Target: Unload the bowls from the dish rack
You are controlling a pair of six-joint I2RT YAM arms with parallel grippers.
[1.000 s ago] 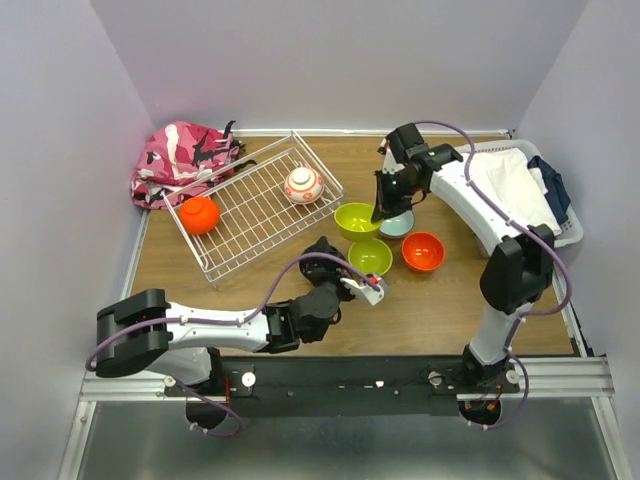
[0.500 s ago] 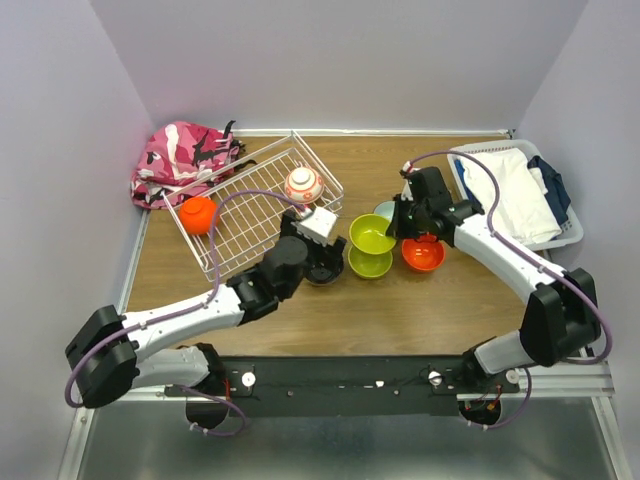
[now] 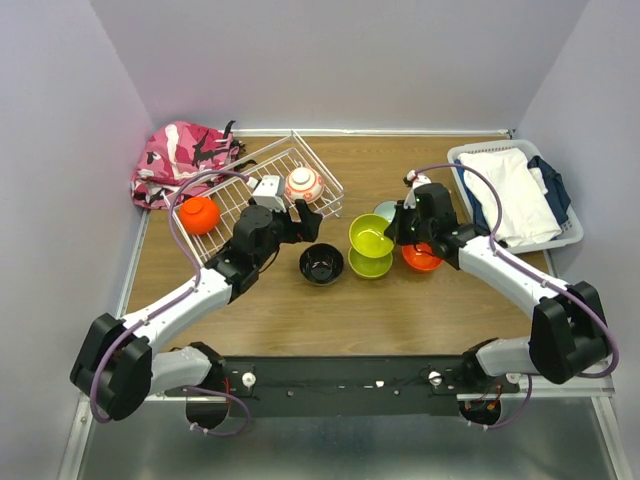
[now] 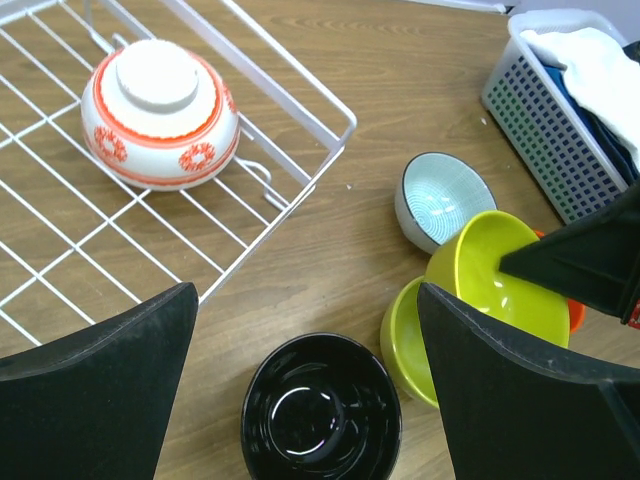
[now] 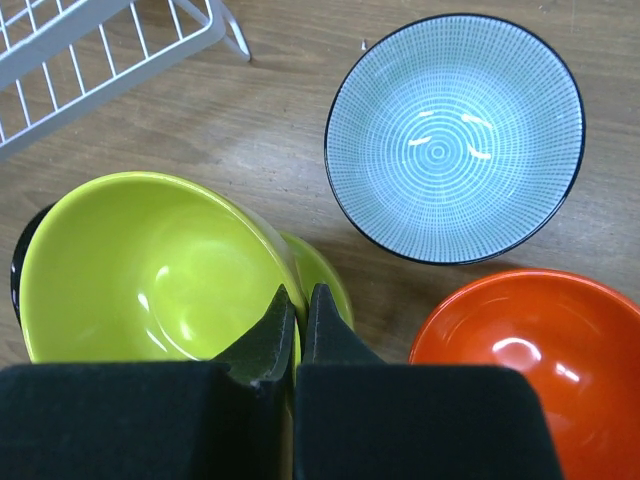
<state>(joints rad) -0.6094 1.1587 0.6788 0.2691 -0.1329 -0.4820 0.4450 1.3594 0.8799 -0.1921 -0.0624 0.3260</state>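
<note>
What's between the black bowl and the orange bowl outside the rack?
Two lime-green bowls, the upper bowl tilted in the right gripper, seen in the top external view.

The left gripper (image 3: 301, 222) has let go of the black bowl (image 3: 322, 264), leaving it on the worktop (image 3: 400, 310), and drawn back, jaws apart, toward the dish rack (image 3: 240, 215). The right gripper (image 3: 397, 228) has come lower, carrying its tilted lime-green bowl (image 3: 370, 235) onto the second lime-green bowl (image 3: 371, 265).
</note>
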